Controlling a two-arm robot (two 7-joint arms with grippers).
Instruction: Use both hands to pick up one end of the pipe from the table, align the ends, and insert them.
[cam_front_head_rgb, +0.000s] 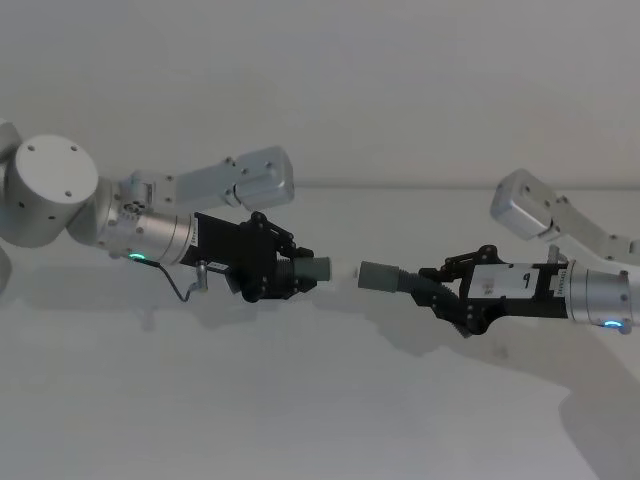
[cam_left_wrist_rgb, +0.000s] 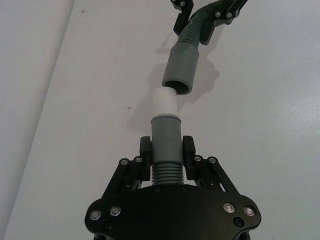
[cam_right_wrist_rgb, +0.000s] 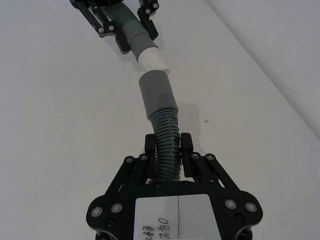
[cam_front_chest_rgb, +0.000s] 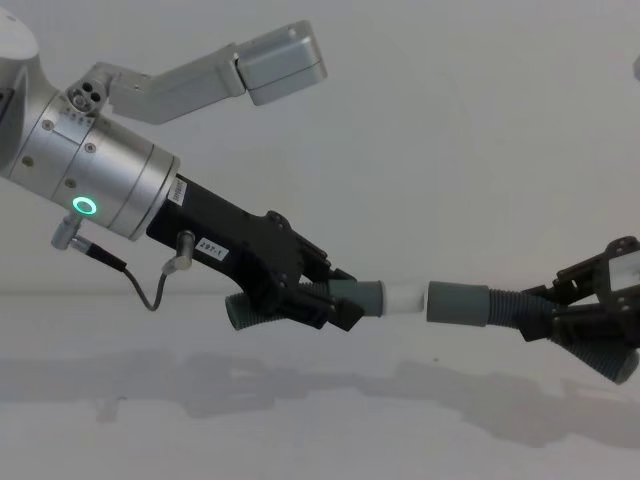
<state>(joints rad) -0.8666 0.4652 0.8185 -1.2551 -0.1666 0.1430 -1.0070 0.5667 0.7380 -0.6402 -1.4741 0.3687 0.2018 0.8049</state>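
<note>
Chest view: both hoses hang clear above the white bench (cam_front_chest_rgb: 320, 430). The left pincer (cam_front_chest_rgb: 335, 300) is clamped on the ribbed left hose (cam_front_chest_rgb: 262, 310); the right pincer (cam_front_chest_rgb: 560, 305) is clamped on the right hose (cam_front_chest_rgb: 520, 306). The left hose's white tip (cam_front_chest_rgb: 405, 297) stops just short of the right cuff (cam_front_chest_rgb: 458, 302), not visibly inside. Open bench lies all around.

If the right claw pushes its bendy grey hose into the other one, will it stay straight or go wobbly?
Probably a bit wobbly. The right gripper holds the ribbed hose behind its smooth cuff, and the ribbed stretch already curves, so it may flex under a push. The cuff looks stiff. The white tip on the left gripper's piece sits slightly off the opening, so it might catch.
</note>
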